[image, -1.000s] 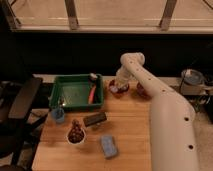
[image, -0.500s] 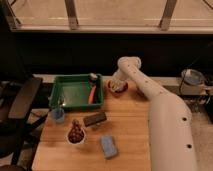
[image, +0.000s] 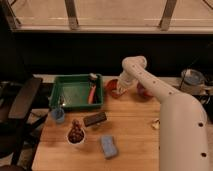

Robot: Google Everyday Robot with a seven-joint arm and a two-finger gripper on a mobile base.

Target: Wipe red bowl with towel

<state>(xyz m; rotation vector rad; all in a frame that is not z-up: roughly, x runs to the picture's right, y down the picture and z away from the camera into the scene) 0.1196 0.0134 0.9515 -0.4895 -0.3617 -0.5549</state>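
Note:
A red bowl [image: 113,88] sits on the wooden table [image: 130,140], just right of the green tray. My gripper [image: 120,89] hangs from the white arm [image: 150,82] and is down at the right side of this bowl, inside its rim or on it. A pale patch at the gripper may be the towel; I cannot make it out for sure. A second reddish bowl [image: 144,91] stands to the right, partly behind the arm.
A green tray [image: 70,92] holds a red-handled brush [image: 92,92]. A blue cup [image: 58,115], a white bowl with a brown thing [image: 75,134], a dark block [image: 95,119] and a blue sponge [image: 107,146] lie in front. A metal pot [image: 192,80] stands far right, a chair [image: 20,100] at left.
The upper end of the arm has swayed a little left and back again. The gripper has stayed at the red bowl. Nothing else has moved.

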